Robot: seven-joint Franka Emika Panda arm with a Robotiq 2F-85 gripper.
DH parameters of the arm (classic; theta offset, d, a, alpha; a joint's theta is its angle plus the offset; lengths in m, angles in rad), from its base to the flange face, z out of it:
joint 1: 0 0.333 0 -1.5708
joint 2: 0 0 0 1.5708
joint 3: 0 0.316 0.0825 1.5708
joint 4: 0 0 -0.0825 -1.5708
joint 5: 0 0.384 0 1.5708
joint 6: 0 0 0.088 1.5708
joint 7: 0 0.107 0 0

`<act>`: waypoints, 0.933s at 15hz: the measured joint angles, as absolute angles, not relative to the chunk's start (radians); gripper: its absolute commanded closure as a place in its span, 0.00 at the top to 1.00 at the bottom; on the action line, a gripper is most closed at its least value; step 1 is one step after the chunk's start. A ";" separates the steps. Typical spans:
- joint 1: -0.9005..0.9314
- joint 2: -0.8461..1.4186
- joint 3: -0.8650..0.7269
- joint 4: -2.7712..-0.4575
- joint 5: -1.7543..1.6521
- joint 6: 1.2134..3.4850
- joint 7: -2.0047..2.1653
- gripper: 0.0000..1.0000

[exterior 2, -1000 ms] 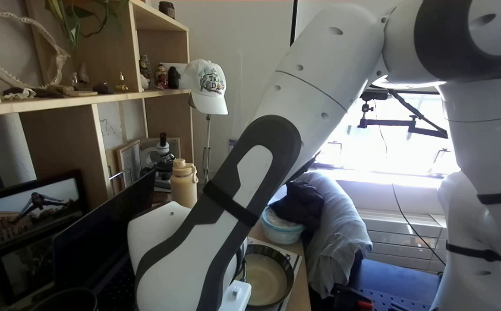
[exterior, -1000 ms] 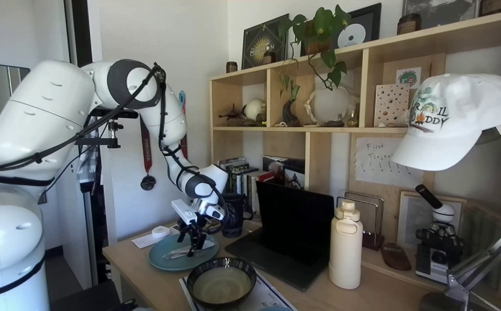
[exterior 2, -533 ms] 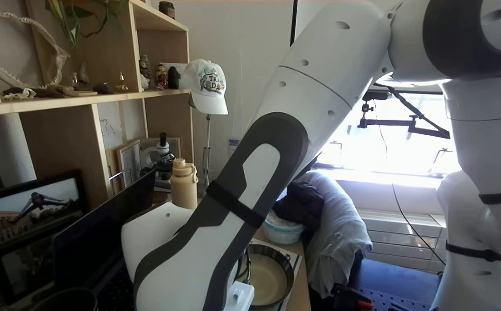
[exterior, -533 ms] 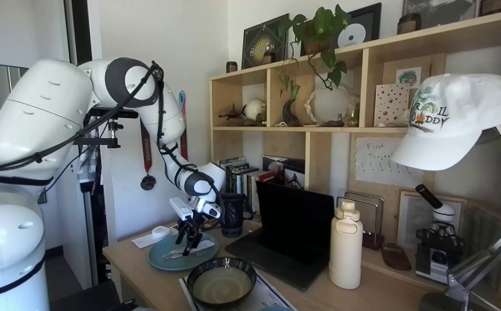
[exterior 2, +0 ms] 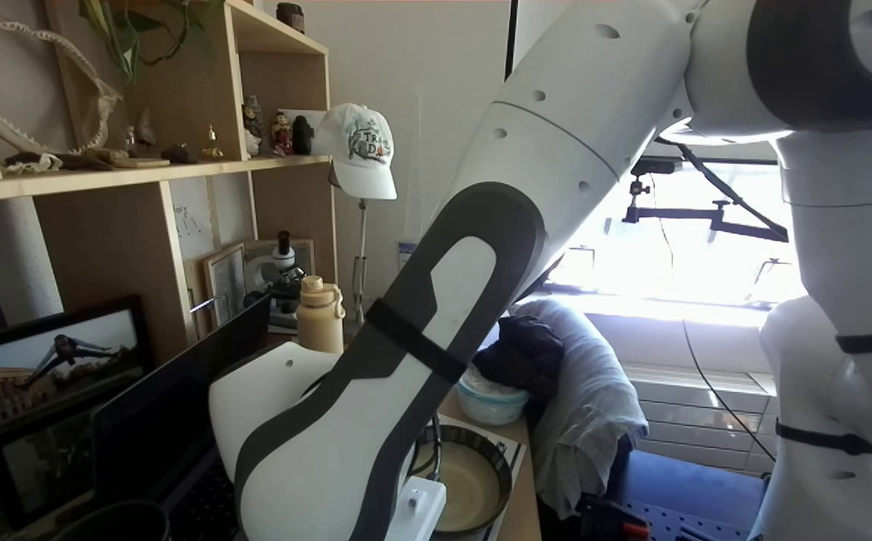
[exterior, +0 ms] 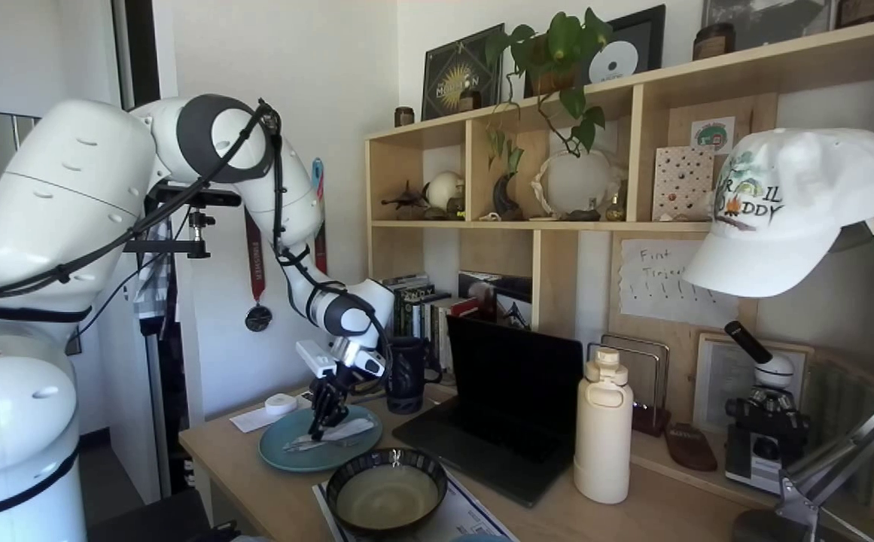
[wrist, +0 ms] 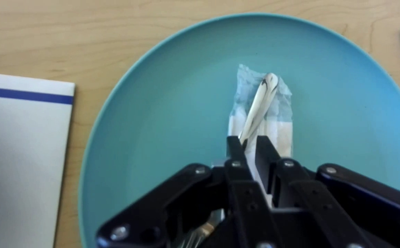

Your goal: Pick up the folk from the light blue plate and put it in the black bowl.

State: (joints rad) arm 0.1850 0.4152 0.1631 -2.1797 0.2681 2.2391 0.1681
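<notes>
The pincer point(wrist: 248, 138) stands slightly parted at the fork point(wrist: 259, 104); contact cannot be confirmed. The fork lies on the light blue plate point(wrist: 151, 124), with the black bowl point(exterior: 387, 497) near it.

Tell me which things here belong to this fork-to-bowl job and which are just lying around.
Part of the job:
fork
light blue plate beneath it
black bowl it should go into
gripper

Just around:
laptop
cream bottle
dark mug
white cap
microscope
</notes>
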 measured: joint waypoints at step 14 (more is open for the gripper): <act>0.188 0.427 0.160 -2.181 0.200 2.239 0.168 0.37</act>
State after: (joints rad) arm 0.1878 0.4274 0.1600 -2.1808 0.2005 2.2390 0.1681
